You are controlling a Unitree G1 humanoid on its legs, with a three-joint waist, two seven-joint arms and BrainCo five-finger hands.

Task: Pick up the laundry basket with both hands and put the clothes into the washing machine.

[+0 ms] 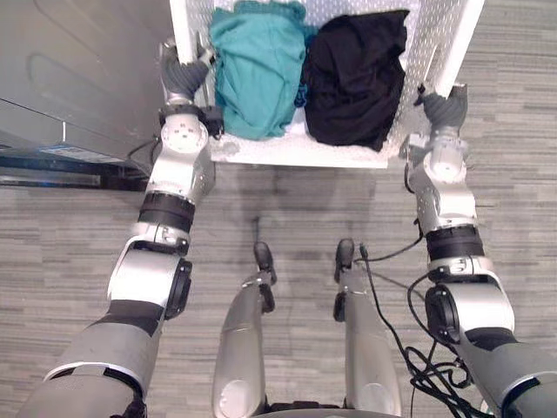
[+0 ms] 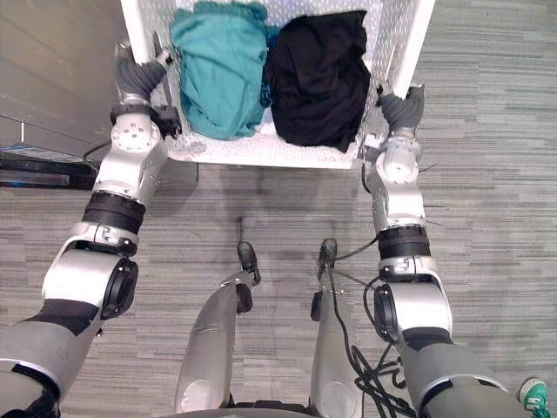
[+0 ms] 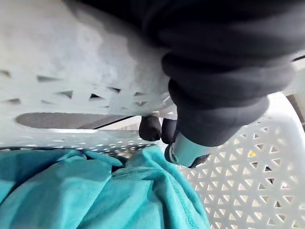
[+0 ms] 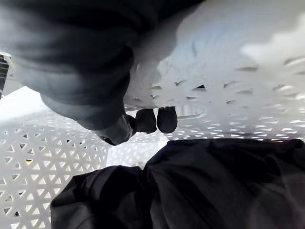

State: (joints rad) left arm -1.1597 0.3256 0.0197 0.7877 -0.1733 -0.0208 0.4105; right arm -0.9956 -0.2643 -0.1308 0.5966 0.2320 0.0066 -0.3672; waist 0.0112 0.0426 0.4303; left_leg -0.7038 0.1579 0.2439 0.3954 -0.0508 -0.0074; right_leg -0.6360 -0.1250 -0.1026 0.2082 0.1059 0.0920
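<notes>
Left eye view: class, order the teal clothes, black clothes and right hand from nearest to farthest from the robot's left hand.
1. Teal clothes, beside the left hand, basket's left half.
2. Black clothes, right half.
3. Right hand, opposite side.

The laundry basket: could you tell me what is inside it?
In the laundry basket, a teal garment on the robot's left and a black garment on its right; anything beneath them is covered.
</notes>
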